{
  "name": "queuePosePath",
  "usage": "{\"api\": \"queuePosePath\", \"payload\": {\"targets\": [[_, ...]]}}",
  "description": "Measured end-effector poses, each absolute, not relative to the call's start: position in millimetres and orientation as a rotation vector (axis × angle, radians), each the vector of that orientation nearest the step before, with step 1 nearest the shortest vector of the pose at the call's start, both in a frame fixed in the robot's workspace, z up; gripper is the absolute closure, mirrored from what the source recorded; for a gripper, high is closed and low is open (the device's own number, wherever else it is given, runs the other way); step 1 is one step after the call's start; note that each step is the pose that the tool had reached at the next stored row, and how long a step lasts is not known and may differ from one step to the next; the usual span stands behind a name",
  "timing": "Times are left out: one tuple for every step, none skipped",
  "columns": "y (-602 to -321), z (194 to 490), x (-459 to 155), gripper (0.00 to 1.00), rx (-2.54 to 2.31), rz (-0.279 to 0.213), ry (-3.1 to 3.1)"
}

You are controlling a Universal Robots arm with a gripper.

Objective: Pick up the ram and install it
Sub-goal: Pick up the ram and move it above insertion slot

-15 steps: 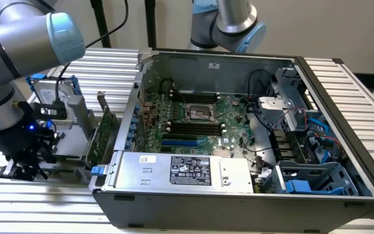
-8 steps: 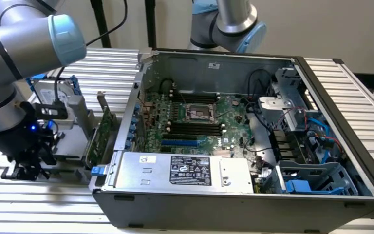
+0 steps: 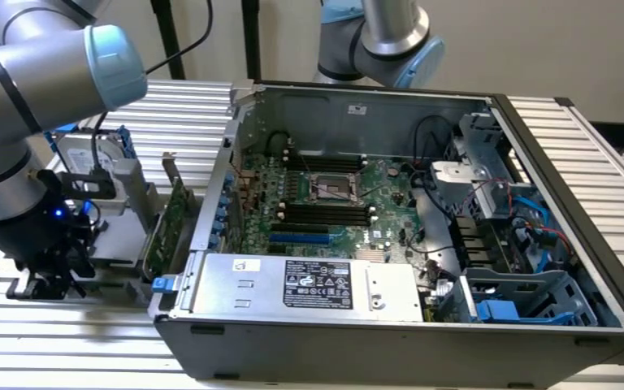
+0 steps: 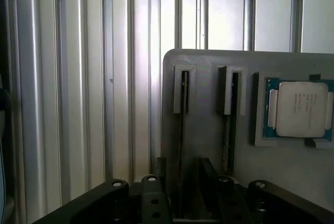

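In the wrist view a grey holder block (image 4: 209, 109) has two narrow slots. A ram stick (image 4: 183, 125) stands edge-on in one slot, and a second stick (image 4: 230, 130) in the other. My gripper (image 4: 182, 174) hangs just above the first stick with a dark finger (image 4: 159, 165) on either side of it and a wide gap between them, so it is open and touches nothing. In the exterior view the gripper (image 3: 46, 283) is low over the slatted table, to the left of the open computer case (image 3: 399, 325). Black memory slots (image 3: 323, 213) lie on the motherboard.
A processor chip (image 4: 297, 108) sits in a recess of the holder beside the sticks. A tall green expansion card (image 3: 168, 223) stands between the gripper and the case. The power supply (image 3: 306, 284) fills the left part of the case's front. A second arm's base (image 3: 383, 41) stands behind the case.
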State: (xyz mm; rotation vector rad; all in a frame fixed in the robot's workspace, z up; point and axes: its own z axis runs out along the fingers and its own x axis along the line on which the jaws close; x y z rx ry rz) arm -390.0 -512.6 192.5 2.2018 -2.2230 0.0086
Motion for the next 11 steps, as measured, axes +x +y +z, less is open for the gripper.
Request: {"api": "queuePosePath", "payload": {"targets": [[-512.7, 192.4, -390.0, 0.63, 2.201, 0.009, -2.222], [-512.6, 192.3, -390.0, 0.63, 2.201, 0.009, -2.221], [-512.6, 192.2, -390.0, 0.71, 2.2, 0.008, -2.221], [-512.5, 192.0, -390.0, 0.71, 2.199, 0.007, -2.22], [-512.5, 192.0, -390.1, 0.71, 2.198, 0.005, -2.218], [-512.5, 191.9, -390.2, 0.71, 2.197, 0.004, -2.217], [-512.5, 191.8, -390.1, 0.71, 2.196, 0.002, -2.215], [-512.5, 191.8, -390.1, 0.71, 2.195, 0.001, -2.214], [-512.6, 191.8, -390.1, 0.73, 2.195, 0.001, -2.213], [-512.6, 191.8, -390.1, 0.73, 2.196, 0.001, -2.212], [-512.5, 191.7, -390.0, 0.73, 2.197, 0.001, -2.211]]}}
